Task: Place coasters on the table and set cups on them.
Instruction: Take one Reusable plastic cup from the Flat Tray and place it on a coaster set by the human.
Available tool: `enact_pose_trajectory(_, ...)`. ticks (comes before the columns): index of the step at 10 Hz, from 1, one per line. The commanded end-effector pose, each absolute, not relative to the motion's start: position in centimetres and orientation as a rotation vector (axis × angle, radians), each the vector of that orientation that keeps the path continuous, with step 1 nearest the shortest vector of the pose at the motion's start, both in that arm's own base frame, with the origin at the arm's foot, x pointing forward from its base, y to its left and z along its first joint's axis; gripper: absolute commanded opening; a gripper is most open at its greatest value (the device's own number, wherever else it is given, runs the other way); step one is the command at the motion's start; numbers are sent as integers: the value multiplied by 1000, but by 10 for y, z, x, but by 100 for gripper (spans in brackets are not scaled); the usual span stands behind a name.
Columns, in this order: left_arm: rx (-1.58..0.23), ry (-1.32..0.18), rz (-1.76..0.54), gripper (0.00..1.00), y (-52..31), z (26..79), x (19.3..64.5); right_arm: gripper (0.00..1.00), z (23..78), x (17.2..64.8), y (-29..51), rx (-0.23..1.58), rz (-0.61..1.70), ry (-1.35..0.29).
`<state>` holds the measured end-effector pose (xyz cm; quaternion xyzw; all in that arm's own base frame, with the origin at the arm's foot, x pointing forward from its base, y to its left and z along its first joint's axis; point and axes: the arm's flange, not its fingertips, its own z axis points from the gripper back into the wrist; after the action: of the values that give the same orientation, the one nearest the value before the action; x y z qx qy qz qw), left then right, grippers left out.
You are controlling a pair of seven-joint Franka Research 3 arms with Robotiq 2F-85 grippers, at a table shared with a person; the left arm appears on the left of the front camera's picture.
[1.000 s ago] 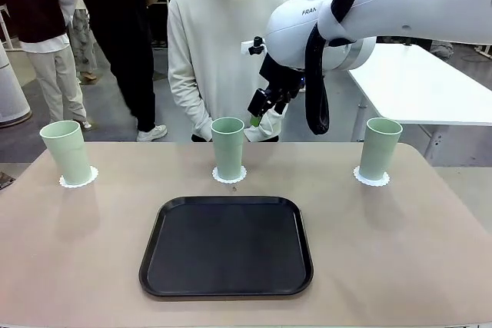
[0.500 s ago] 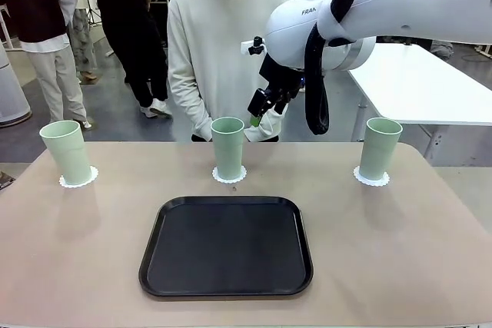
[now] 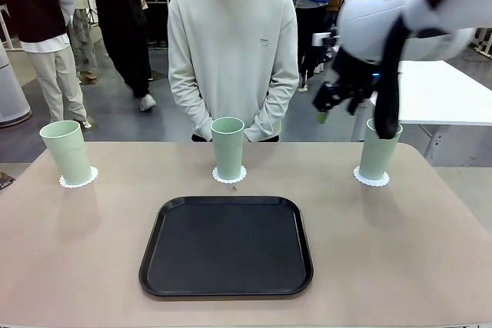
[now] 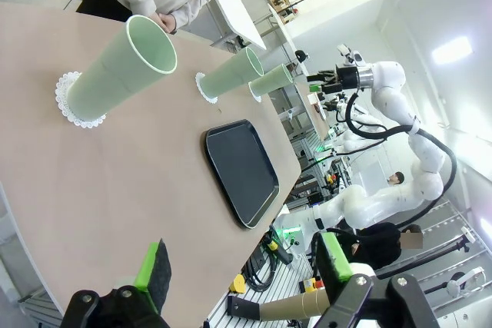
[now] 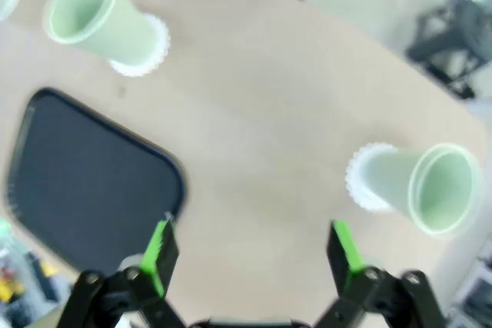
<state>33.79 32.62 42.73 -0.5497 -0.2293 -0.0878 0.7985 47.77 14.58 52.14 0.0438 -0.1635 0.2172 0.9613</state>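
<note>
The cups [image 3: 227, 146] stand upright, all three on their coasters [image 3: 230, 175] along the worktop's [image 3: 400, 236] far edge, so the task looks complete, with the right tool [image 5: 250, 255] and left tool [image 4: 242, 270] both spread, grasping nothing.

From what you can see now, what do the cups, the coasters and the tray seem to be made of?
The cups look like pale green plastic: smooth, matte, thin even rims. The coasters seem to be white paper, judging by their flat, scalloped doily edges. The black tray is probably plastic, with a faint sheen on its raised rim.
</note>
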Motion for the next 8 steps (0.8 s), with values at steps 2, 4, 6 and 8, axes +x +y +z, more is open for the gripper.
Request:
enact_pose_trajectory(2, -1185, -495, -193, 100, 326, 431, 336, 100, 514, 466, 84, 35, 280, -266)
enact_pose_trajectory(4, -1185, -495, -193, 100, 326, 431, 336, 100, 499, 454, 46, 83, 181, -196)
enact_pose_trajectory(6, -1185, -495, -193, 100, 326, 431, 336, 100, 484, 444, 29, 49, 121, -185)
enact_pose_trajectory(8, -1185, -495, -193, 100, 326, 431, 336, 100, 472, 437, 38, 82, 143, -173)
